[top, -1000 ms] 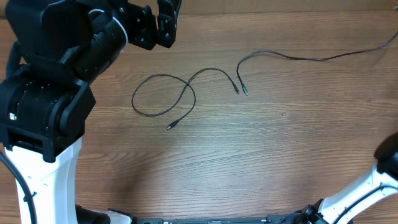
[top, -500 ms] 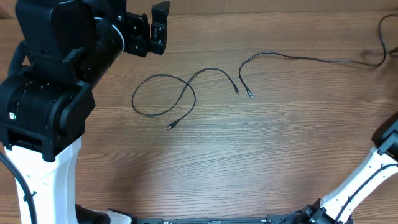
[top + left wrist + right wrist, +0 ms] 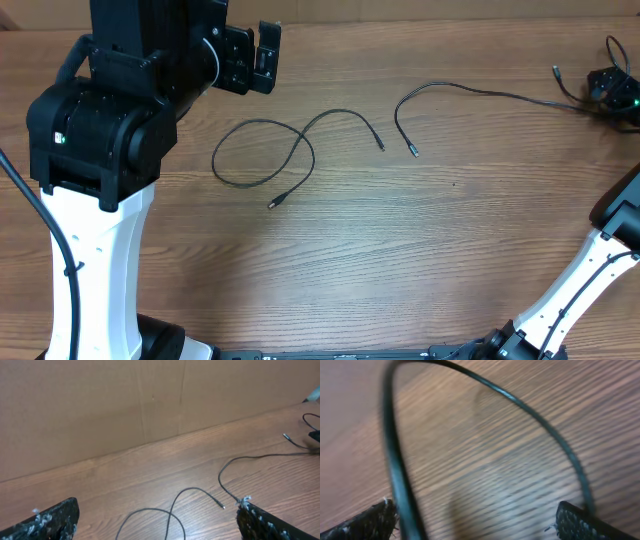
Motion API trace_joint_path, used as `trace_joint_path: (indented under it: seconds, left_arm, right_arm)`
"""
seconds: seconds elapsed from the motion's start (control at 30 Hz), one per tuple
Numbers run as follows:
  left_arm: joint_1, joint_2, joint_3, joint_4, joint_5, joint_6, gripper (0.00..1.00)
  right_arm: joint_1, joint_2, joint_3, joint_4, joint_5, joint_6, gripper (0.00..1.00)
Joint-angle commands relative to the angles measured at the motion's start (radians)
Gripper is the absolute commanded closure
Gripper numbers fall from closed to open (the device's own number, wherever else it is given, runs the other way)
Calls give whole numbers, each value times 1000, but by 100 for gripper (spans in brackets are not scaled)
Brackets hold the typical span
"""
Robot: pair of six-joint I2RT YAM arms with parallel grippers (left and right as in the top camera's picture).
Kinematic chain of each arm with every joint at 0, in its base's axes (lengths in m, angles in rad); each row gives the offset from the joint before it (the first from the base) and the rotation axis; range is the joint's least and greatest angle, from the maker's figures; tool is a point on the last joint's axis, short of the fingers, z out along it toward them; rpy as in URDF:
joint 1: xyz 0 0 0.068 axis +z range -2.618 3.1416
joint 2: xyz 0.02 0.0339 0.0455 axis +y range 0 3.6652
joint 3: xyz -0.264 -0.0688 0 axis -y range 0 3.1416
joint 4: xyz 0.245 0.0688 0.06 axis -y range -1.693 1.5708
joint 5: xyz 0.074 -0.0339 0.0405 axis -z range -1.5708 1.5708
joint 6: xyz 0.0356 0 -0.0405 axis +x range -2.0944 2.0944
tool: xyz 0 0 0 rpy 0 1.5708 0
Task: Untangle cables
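Two thin black cables lie apart on the wooden table. The first cable (image 3: 262, 152) forms a loose loop left of centre, and its loop (image 3: 170, 512) shows in the left wrist view. The second cable (image 3: 470, 92) runs from a plug near the middle to the far right edge, where my right gripper (image 3: 612, 90) sits. There its black cord (image 3: 395, 460) arcs loosely across the wide gap of my right gripper (image 3: 475, 507), pinched by neither finger. My left gripper (image 3: 262, 55) hovers open at the back left, above and behind the loop, holding nothing (image 3: 156, 505).
A brown cardboard wall (image 3: 125, 405) stands along the back of the table. The left arm's large black and white base (image 3: 90, 160) fills the left side. The right arm's white link (image 3: 580, 290) crosses the lower right corner.
My right gripper has opened and let go of the second cable. That cable was dragged to the right, its loose plug sliding slightly right. The left arm swung and lowered.
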Motion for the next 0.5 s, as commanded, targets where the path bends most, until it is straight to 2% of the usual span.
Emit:
trace_joint_path:
  seconds: [0.0, 0.1, 0.2, 0.4, 0.47]
  left_arm:
    - [-5, 0, 2, 1, -13, 15, 0]
    - [-5, 0, 2, -3, -13, 15, 0]
    - [-5, 0, 2, -11, -13, 15, 0]
    - [-5, 0, 2, -20, -13, 16, 0]
    - [-5, 0, 2, -21, -13, 16, 0]
  right_arm:
    - [12, -153, 10, 17, -87, 4, 0]
    - [48, -317, 19, -25, 10, 24, 0]
    - [75, -418, 19, -114, 132, 133, 0]
    - [150, -496, 19, -379, 14, 208, 0]
    - [189, -493, 14, -464, 16, 304, 2]
